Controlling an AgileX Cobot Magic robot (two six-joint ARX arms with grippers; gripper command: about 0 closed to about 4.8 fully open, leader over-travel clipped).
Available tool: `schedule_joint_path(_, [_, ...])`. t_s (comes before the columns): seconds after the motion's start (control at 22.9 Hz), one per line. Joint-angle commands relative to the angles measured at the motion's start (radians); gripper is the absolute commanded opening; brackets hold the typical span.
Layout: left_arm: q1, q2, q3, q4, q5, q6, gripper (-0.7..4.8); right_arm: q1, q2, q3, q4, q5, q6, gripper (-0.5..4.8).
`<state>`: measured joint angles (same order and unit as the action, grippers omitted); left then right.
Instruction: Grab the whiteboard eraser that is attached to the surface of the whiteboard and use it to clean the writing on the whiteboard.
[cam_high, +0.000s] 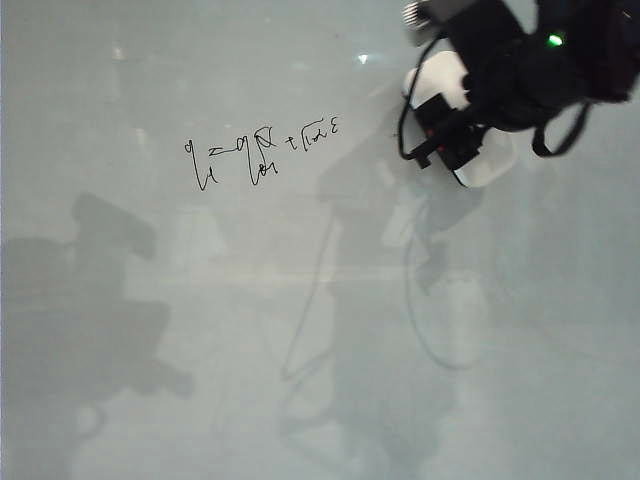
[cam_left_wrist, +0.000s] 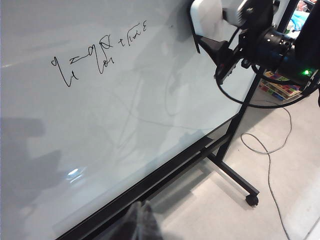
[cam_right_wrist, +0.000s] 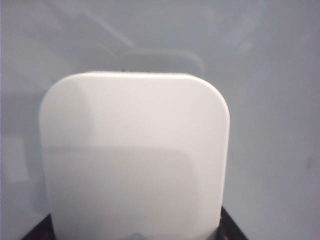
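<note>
Right gripper (cam_high: 452, 135) sits at the upper right of the whiteboard (cam_high: 300, 350), jaws closed onto the whiteboard eraser (cam_high: 440, 85); right wrist view shows the white pad (cam_right_wrist: 135, 155) filling the space between the fingers. Eraser is against the board surface. The writing (cam_high: 255, 150) is well apart to the left, intact, one short line. Left gripper (cam_left_wrist: 140, 222): only a blurred dark tip shows near the board's lower frame (cam_left_wrist: 165, 175); it is shut, empty.

A pale grey floor (cam_left_wrist: 280, 170) carries a looping cable (cam_left_wrist: 267, 150) beside colourful clutter (cam_left_wrist: 280, 84).
</note>
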<state>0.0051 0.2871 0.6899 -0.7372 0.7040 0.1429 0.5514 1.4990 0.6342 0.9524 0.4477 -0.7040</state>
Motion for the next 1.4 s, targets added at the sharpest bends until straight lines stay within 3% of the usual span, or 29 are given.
schedule_joint_path(0.04, [0.000, 0.000, 0.006, 0.011, 0.003, 0.003, -0.03, 0.073, -0.006, 0.062, -0.026, 0.041, -0.203, 2.60])
schedule_joint_path(0.13, [0.000, -0.001, 0.006, 0.011, 0.003, 0.003, -0.02, 0.125, -0.005, 0.141, -0.116, 0.041, -0.233, 2.60])
schedule_joint_path(0.22, [0.000, -0.001, 0.006, 0.011, 0.004, 0.003, -0.03, 0.168, 0.012, 0.280, -0.314, 0.041, -0.231, 2.60])
schedule_joint_path(0.44, [0.000, -0.001, 0.006, 0.012, 0.003, 0.003, -0.03, 0.200, 0.091, 0.444, -0.484, 0.041, -0.256, 2.60])
schedule_joint_path(0.52, [0.000, -0.001, 0.006, 0.012, 0.003, 0.003, -0.03, 0.235, 0.130, 0.524, -0.584, 0.050, -0.333, 2.60])
schedule_joint_path(0.92, [0.000, -0.001, 0.006, 0.013, 0.003, 0.003, -0.03, 0.344, 0.264, 0.581, -0.590, 0.027, -0.453, 2.60])
schedule_joint_path(1.05, [0.000, -0.001, 0.006, 0.013, 0.004, 0.003, -0.03, 0.359, 0.305, 0.581, -0.578, 0.025, -0.463, 2.60])
schedule_joint_path(1.4, [0.000, -0.001, 0.006, 0.013, 0.004, 0.003, -0.03, 0.362, 0.388, 0.607, -0.535, 0.060, -0.645, 2.60])
